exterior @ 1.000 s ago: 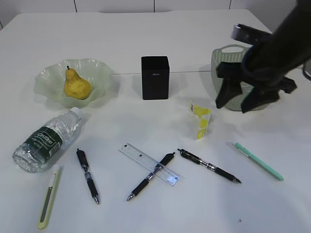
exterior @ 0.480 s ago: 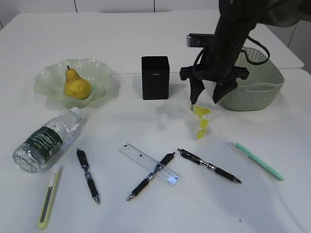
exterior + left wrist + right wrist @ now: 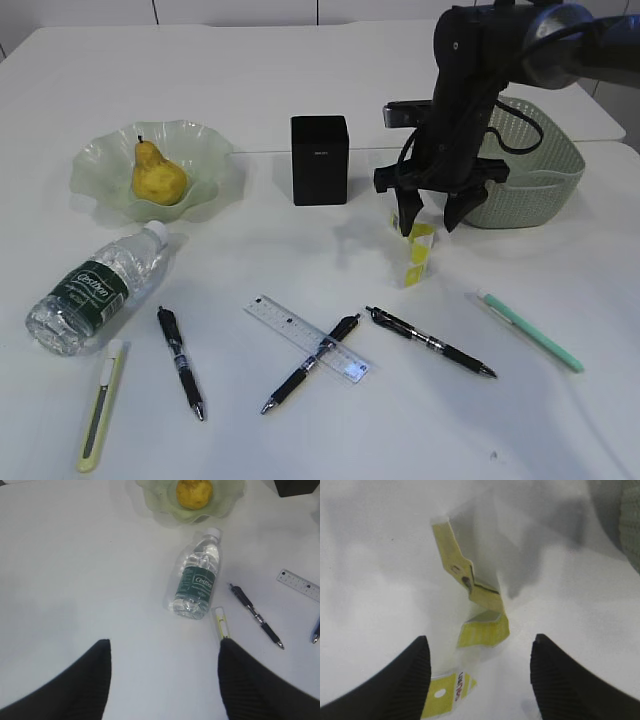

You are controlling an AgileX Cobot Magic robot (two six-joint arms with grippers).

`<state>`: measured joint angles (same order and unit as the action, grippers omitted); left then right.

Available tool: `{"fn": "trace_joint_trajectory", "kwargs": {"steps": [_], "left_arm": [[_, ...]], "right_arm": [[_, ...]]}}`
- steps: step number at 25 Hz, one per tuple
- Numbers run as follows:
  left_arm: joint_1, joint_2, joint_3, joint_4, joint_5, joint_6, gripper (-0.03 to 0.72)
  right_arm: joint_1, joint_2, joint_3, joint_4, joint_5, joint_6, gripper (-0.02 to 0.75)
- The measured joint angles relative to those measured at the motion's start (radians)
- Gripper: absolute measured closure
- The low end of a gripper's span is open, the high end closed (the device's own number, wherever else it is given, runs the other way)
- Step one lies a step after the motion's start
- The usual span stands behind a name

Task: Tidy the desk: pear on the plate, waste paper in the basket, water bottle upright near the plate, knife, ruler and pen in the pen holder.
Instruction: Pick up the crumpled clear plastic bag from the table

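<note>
The yellow-and-white waste paper (image 3: 414, 250) lies crumpled on the table; my right gripper (image 3: 428, 218) hovers open just above it, a finger on each side (image 3: 479, 645). The pear (image 3: 157, 176) sits on the green plate (image 3: 205, 150). The water bottle (image 3: 96, 289) lies on its side below the plate, also in the left wrist view (image 3: 198, 579). The yellow knife (image 3: 101, 403), the ruler (image 3: 306, 336) and several pens (image 3: 181, 360) lie along the front. The black pen holder (image 3: 320, 160) stands mid-table. My left gripper (image 3: 162, 652) is open and empty over bare table.
The green basket (image 3: 535, 175) stands at the right, just behind my right arm. A mint-green pen (image 3: 530, 331) lies at the front right. A black pen (image 3: 308, 362) lies across the ruler, another (image 3: 430, 341) to its right.
My right arm swung left from over the basket and came down, its open jaws now straddling the top of the waste paper. Nothing on the table has moved.
</note>
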<state>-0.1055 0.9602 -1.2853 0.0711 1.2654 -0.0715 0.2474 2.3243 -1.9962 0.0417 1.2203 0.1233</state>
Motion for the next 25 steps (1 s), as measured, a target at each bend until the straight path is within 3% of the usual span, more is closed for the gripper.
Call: {"fn": "trace_joint_trajectory", "kwargs": {"steps": [21, 25], "left_arm": [[0.000, 0.000, 0.000, 0.024, 0.000, 0.000, 0.223], [0.000, 0.000, 0.000, 0.032, 0.000, 0.000, 0.223]], "right_arm": [[0.000, 0.068, -0.004, 0.002, 0.000, 0.003, 0.246], [0.000, 0.070, -0.004, 0.002, -0.006, 0.003, 0.361]]}}
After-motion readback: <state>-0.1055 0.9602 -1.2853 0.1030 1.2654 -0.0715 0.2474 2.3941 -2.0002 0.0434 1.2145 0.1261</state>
